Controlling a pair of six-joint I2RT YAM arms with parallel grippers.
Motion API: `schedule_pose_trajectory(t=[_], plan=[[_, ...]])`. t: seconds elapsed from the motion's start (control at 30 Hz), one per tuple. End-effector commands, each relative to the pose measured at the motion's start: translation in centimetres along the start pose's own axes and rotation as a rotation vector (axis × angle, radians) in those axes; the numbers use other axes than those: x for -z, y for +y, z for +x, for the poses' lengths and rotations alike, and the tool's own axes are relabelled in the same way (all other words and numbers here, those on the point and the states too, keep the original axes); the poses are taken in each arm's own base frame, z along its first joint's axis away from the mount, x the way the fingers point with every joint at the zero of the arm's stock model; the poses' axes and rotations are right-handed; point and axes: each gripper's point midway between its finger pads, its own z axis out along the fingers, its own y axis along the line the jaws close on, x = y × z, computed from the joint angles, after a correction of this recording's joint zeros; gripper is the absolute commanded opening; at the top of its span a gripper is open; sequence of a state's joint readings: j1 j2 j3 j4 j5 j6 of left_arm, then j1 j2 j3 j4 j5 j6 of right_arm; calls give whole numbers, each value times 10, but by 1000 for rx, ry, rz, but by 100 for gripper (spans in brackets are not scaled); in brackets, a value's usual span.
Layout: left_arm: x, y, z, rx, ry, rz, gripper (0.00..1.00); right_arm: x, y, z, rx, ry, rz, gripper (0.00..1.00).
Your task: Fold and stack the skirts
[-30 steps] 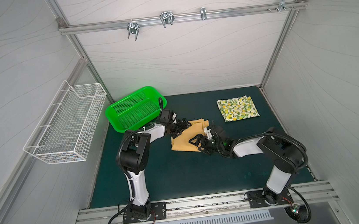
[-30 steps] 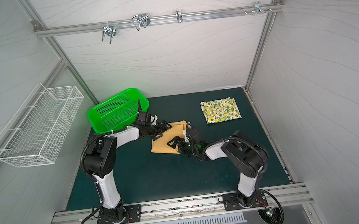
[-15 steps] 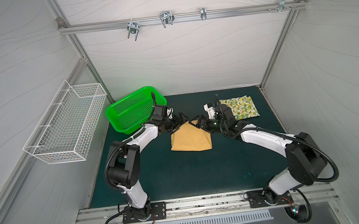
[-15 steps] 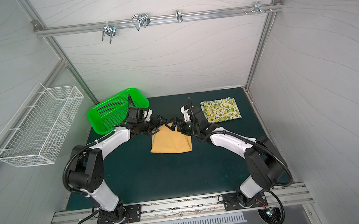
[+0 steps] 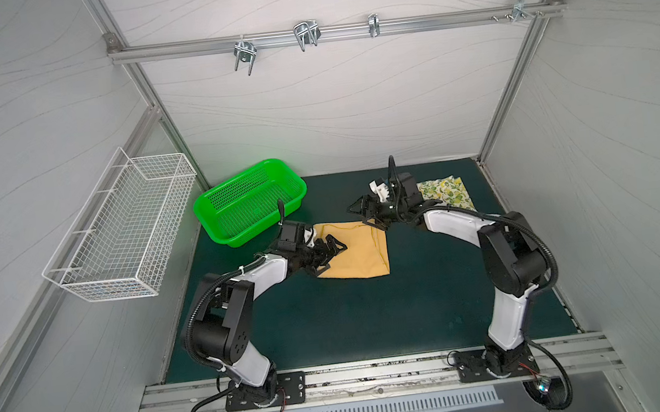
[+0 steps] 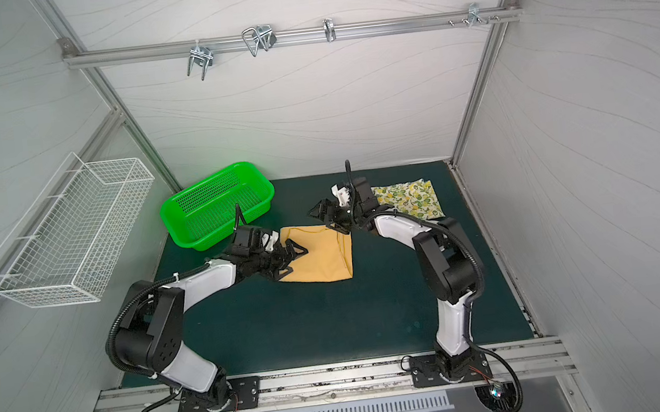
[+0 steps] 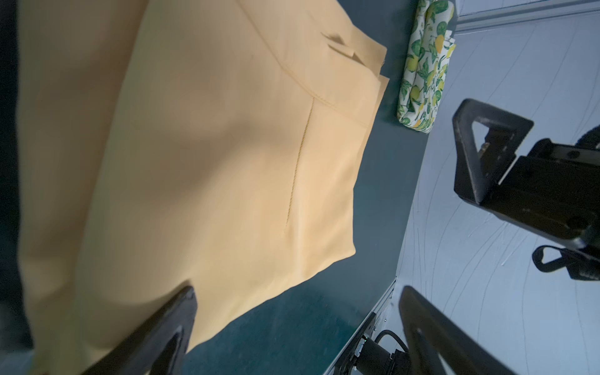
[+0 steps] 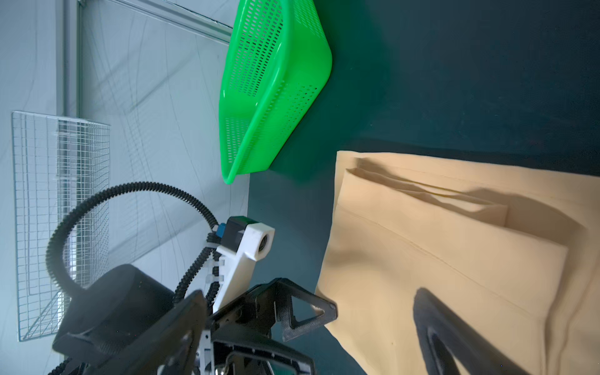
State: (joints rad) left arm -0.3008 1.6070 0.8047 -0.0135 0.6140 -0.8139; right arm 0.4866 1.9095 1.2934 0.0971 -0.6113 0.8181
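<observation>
In both top views the plain mustard-yellow cloth skirt lies folded flat at frame centre on the dark green table mat. The cream cloth skirt with the lemon-and-leaf print lies folded to its upper right, apart from it and partly hidden by the right arm. A green perforated plastic basket sits at upper left. The left gripper hangs over the mustard skirt's left edge and the right gripper at its upper right corner. Both have their jaws spread wide and hold nothing; the right one does not touch the cloth, and whether the left one does cannot be told. In the left wrist view the mustard skirt fills left and centre, with stepped, loose layers at its upper corner, and the print skirt shows at upper right. In the right wrist view the same skirt, at lower right, shows a gaping fold between layers, with the left gripper just beside its edge. Judged from this, stacking remains. A pinch that catches only the top layer would likely open the fold on lifting. The two grippers, working close together, could collide, and the right arm might drag the print skirt beside it.
</observation>
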Motion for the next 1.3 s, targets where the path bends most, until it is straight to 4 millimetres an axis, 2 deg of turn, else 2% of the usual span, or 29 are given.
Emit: schedule_pose_trajectory(t=[0.0,0.2,0.4,0.47,0.6,0.67,0.77,0.9,1.0,1.13,1.27], plan=[[7,-10,-9,-33,-52,46,98,-11,-12,-1,-26,48,-23,99],[1,20,-1,-3,-46,0,98,-30,-51,-3,-98,58,22,99],[-8,52,6,31,-30,-37,98,-36,-94,6,-156,49,122,99],[-12,60,9,43,-19,-46,98,-35,-105,11,-168,45,151,99],[-17,67,12,60,-12,-30,97,-31,-109,17,-176,39,153,99],[-16,64,10,55,-15,-23,97,-27,-101,15,-168,42,138,99],[-11,50,4,38,-13,-11,97,-16,-74,8,-142,34,83,99],[5,11,-16,-7,-31,26,97,10,-26,-4,-87,19,9,99],[23,-22,-37,-42,-91,50,98,34,-2,-5,-43,-1,14,99],[36,-54,-62,-69,-143,74,98,65,14,3,21,-24,80,99],[34,-69,-82,-81,-162,81,98,93,23,16,66,-56,120,99]])
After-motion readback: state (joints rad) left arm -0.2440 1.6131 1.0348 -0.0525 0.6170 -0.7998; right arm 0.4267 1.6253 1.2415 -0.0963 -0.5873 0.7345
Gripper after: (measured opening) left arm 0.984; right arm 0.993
